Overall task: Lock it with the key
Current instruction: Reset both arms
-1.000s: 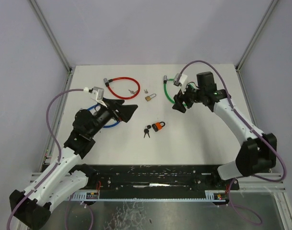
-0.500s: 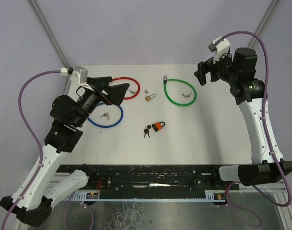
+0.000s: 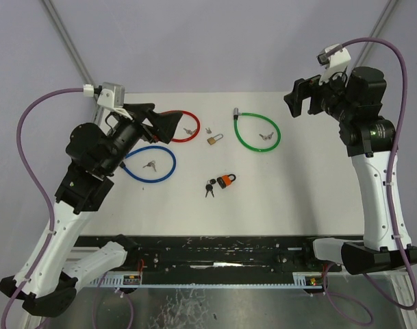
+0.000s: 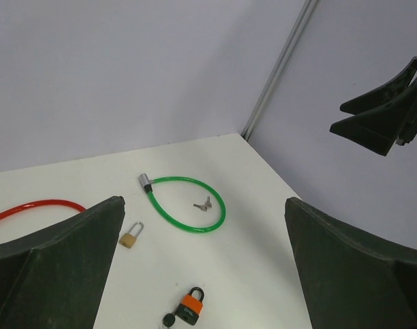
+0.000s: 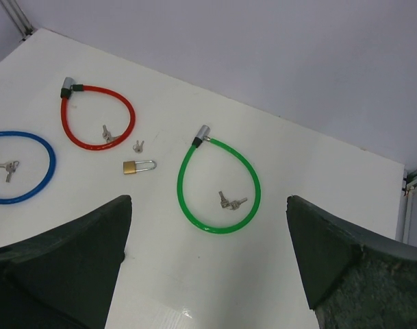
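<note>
An orange padlock [image 3: 227, 181] with black keys [image 3: 209, 188] at its side lies mid-table; it also shows in the left wrist view [image 4: 190, 308]. A small brass padlock [image 3: 213, 139] lies farther back with a small key [image 3: 208, 130] beside it. My left gripper [image 3: 163, 123] is open and empty, raised high over the table's left side. My right gripper [image 3: 305, 99] is open and empty, raised high at the back right. Both are far above the locks.
A green cable lock [image 3: 244, 142] encloses silver keys [image 3: 266, 136]. A blue cable lock [image 3: 168, 171] encloses keys [image 3: 150, 164]. A red cable lock [image 3: 192, 118] is partly hidden behind my left fingers; the right wrist view shows it whole [image 5: 129, 113].
Both arms have risen away from the table. The left gripper lifted off the blue cable area, and the right gripper lifted off the green cable and moved back right. The locks have not moved.
</note>
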### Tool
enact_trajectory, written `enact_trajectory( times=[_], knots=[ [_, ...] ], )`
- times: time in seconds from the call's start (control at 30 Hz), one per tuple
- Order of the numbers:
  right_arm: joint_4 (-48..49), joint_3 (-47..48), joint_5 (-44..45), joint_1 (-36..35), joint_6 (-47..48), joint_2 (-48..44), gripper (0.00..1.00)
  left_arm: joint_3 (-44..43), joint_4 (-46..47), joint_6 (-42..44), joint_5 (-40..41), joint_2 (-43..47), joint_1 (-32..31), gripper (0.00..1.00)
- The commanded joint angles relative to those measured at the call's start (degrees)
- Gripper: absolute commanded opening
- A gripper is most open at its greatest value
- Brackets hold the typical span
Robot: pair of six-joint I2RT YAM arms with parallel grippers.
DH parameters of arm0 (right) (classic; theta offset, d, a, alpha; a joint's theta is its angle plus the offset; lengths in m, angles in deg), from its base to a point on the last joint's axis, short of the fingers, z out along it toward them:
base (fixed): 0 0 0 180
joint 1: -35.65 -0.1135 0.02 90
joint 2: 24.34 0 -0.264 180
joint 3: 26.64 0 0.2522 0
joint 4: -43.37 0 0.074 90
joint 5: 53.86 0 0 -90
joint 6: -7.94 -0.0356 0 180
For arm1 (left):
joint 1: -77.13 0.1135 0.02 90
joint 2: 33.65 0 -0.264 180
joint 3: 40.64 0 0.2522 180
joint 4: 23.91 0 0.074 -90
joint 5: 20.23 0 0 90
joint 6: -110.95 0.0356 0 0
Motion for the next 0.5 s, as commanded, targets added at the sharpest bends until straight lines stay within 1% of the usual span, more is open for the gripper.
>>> enact_trajectory(
  times=[0.0,0.27,0.47],
  knots=[
    [-0.03,4.32,2.16,-0.33,-3.50,-1.81,1.00,-1.83,-1.45,1.66,1.99,0.55,0.39,1.00],
    [-1.68,4.70,-1.08,-0.33,-1.62,-1.82,1.00,-1.44,-1.45,2.14,1.67,-0.06,0.34,1.00],
    [-2.05,5.06,-0.88,-0.33,-1.07,-1.92,1.00,-1.21,-1.28,2.15,1.26,-0.41,0.35,1.00]
  ],
)
